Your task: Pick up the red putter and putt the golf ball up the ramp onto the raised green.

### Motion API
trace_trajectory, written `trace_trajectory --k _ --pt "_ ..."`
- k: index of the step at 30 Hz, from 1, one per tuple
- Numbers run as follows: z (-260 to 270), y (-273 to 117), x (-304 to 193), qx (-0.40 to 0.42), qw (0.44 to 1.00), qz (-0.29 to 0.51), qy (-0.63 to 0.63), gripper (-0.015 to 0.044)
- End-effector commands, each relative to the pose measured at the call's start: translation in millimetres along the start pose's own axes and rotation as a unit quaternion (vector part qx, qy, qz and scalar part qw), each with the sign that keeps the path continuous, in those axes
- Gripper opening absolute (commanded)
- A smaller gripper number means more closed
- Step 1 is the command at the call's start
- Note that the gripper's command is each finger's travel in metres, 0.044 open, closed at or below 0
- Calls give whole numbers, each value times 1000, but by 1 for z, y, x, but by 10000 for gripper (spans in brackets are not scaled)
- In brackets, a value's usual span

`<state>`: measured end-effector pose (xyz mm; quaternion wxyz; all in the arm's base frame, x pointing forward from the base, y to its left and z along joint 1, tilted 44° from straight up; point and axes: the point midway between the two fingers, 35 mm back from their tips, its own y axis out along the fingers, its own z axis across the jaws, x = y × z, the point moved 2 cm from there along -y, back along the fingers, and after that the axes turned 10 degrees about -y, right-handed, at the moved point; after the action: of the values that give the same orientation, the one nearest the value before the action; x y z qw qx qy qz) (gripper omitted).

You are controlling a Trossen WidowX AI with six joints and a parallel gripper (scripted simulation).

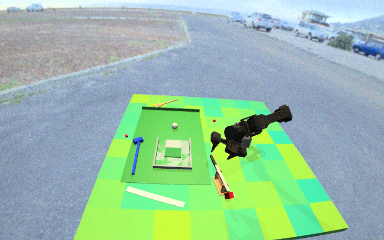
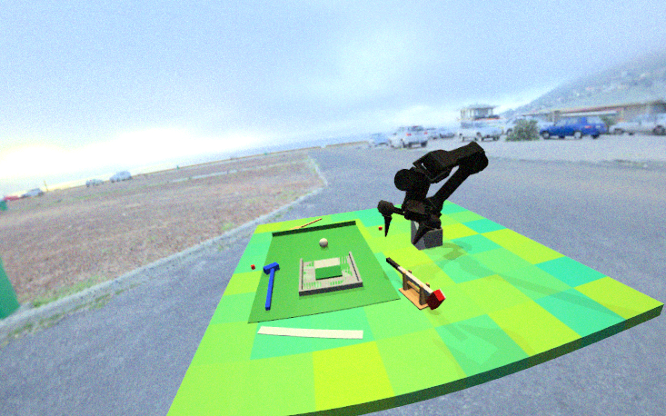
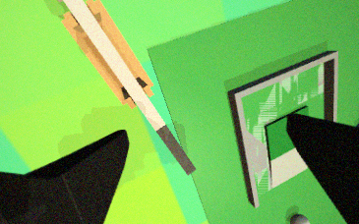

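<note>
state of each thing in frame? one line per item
pincer: open, empty, above the red putter's grip end
red putter: untouched, propped on its wooden stand
golf ball: at rest on the dark green mat, off the raised green
blue putter: lying flat

I count one red putter (image 1: 220, 178), one blue mallet (image 1: 136, 153), one golf ball (image 1: 174, 125), two small red markers (image 1: 214, 120), one white strip (image 1: 154, 196), one wooden spatula (image 1: 165, 103).
</note>
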<state>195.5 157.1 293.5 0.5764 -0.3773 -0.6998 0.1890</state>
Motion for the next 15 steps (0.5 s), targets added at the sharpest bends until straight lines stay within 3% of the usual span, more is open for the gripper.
trace_trajectory --k 1,10,15 --pt "2 52 -45 120 988 -33 -89 440" --pt "12 90 -97 181 954 -174 -164 440" --pt "13 91 -98 180 952 -183 -167 440"
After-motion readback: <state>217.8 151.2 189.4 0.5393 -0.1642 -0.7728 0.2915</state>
